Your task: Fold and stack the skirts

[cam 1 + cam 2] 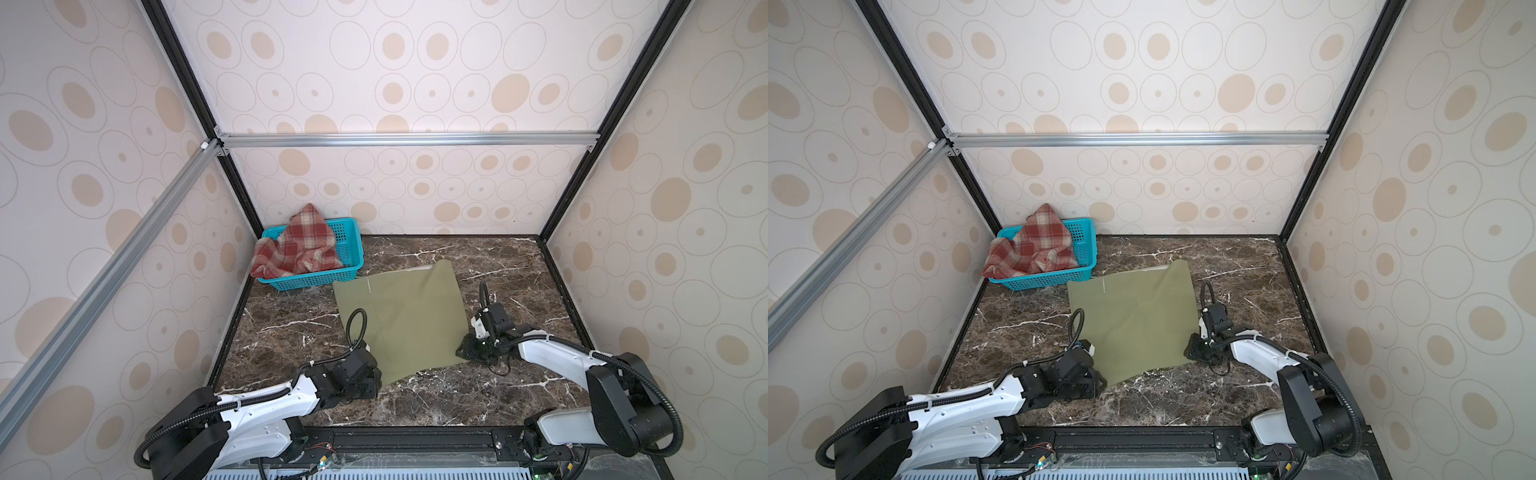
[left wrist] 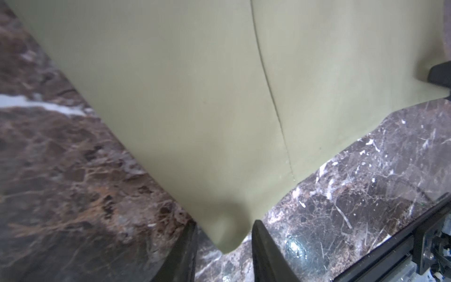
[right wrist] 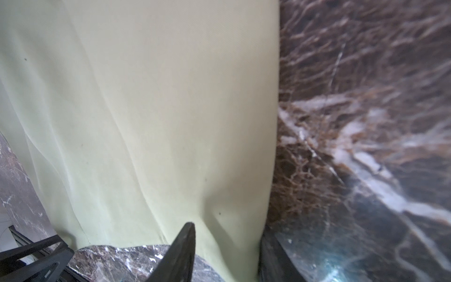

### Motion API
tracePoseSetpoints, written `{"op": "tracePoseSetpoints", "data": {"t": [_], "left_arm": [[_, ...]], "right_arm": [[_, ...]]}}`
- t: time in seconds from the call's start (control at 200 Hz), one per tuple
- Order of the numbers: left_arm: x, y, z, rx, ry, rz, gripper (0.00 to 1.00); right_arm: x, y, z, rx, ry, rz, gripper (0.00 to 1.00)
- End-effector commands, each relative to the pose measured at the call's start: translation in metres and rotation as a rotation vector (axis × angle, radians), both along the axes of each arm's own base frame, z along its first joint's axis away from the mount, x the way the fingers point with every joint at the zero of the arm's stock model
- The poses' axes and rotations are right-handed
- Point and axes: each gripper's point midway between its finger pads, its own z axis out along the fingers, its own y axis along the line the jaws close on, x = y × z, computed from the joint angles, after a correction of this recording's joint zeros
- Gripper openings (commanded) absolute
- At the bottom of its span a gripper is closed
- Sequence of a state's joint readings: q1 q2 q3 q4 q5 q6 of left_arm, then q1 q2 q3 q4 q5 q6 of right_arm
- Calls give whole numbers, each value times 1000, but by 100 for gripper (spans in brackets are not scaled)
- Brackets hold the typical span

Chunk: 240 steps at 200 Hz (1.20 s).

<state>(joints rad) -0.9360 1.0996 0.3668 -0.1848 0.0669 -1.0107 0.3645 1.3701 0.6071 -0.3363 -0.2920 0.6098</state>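
The green skirt (image 1: 399, 320) lies flat in the middle of the desk (image 1: 519, 282). Its near hem runs across between the two arms and its length runs away toward the back wall. The left arm (image 1: 270, 403) sits at the near-left corner. In its wrist view the jaws stand spread, with the corner tip lying between them, not pinched. The right arm (image 1: 552, 353) sits at the near-right corner, where its jaws also stand apart and straddle the side edge of the cloth. Each arm is nearest its own corner. The likely fold carries the near hem away over the far one, so both jaws must first close on cloth. The plaid skirt (image 1: 299, 245) is heaped in the basket (image 1: 349, 245) at the far left, on the left arm's side.
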Motion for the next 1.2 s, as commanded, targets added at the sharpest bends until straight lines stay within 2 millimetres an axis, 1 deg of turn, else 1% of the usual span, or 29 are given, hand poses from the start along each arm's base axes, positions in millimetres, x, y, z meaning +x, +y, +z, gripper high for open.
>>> {"op": "tracePoseSetpoints", "data": {"t": [0.0, 0.115, 0.17, 0.205, 0.265, 0.29, 0.315, 0.34, 0.4, 0.45, 0.485, 0.545, 0.605, 0.645, 0.69, 0.755, 0.815, 0.88, 0.89, 0.895, 0.92, 0.925, 0.95, 0.955, 0.965, 1.02, 1.07, 1.13, 1.195], "left_arm": [[-7, 0, -8, -15, 33, 14, 35], [-5, -1, -13, -4, 38, 20, 31], [-5, -2, -15, 2, 41, 17, 23], [-5, -2, -16, 5, 43, 12, 15], [-5, -3, -17, 11, 45, 4, 5], [-5, -3, -18, 20, 46, 3, 0], [-4, -1, -19, 30, 46, 4, 0], [-4, 1, -19, 42, 46, 9, 0], [-3, 7, -20, 69, 42, 23, 0], [-2, 10, -17, 80, 31, 39, 0], [1, 13, -12, 87, 16, 55, 0], [10, 15, 2, 88, -22, 83, 0], [22, 15, 24, 81, -72, 112, 0], [33, 16, 41, 78, -106, 133, 0], [47, 18, 64, 81, -154, 152, 0], [72, 21, 102, 84, -228, 182, 0], [98, 22, 147, 70, -311, 198, 0], [124, 26, 199, 72, -410, 211, 0], [127, 27, 208, 73, -427, 214, 0], [129, 27, 212, 74, -436, 214, 0], [138, 30, 233, 81, -479, 217, 0], [139, 30, 237, 85, -486, 217, 0], [146, 33, 258, 96, -526, 223, 0], [147, 34, 262, 99, -533, 225, 0], [150, 35, 272, 103, -551, 231, 0], [159, 39, 315, 120, -630, 237, 0], [163, 42, 350, 113, -692, 247, 0], [165, 43, 381, 97, -743, 251, 0], [166, 46, 405, 89, -786, 263, 0]], "right_arm": [[-13, -3, -7, -13, 52, -3, 42], [-13, -2, -8, -12, 53, 0, 38], [-12, -2, -8, -13, 51, -1, 35], [-12, -2, -8, -12, 51, 1, 33], [-11, -2, -9, -14, 50, 1, 24], [-10, -2, -9, -14, 45, -1, 15], [-10, -2, -9, -16, 45, 1, 6], [-9, -2, -10, -16, 43, 1, 0], [-8, -1, -9, -18, 42, 6, 0], [-7, -1, -6, -19, 42, 8, 0], [-5, 1, -2, -12, 36, 12, 0], [-2, 2, 9, -4, 18, 17, 0], [4, 2, 26, -8, -13, 20, 0], [10, 4, 42, -4, -44, 31, 0], [19, 6, 64, -5, -84, 39, 0], [33, 8, 99, -3, -154, 51, 0], [45, 10, 135, -9, -223, 62, 0], [58, 12, 181, 0, -317, 83, 0], [58, 13, 184, 0, -322, 84, 0], [60, 13, 192, 2, -337, 87, 0], [62, 15, 209, 12, -372, 101, 0], [62, 15, 209, 12, -372, 101, 0], [64, 18, 232, 31, -417, 119, 0], [64, 18, 232, 31, -417, 119, 0], [64, 20, 240, 39, -433, 124, 0], [63, 23, 276, 69, -501, 141, 0], [60, 22, 303, 86, -549, 143, 0], [53, 22, 331, 121, -602, 151, 0], [47, 22, 350, 151, -643, 159, 0]]}}
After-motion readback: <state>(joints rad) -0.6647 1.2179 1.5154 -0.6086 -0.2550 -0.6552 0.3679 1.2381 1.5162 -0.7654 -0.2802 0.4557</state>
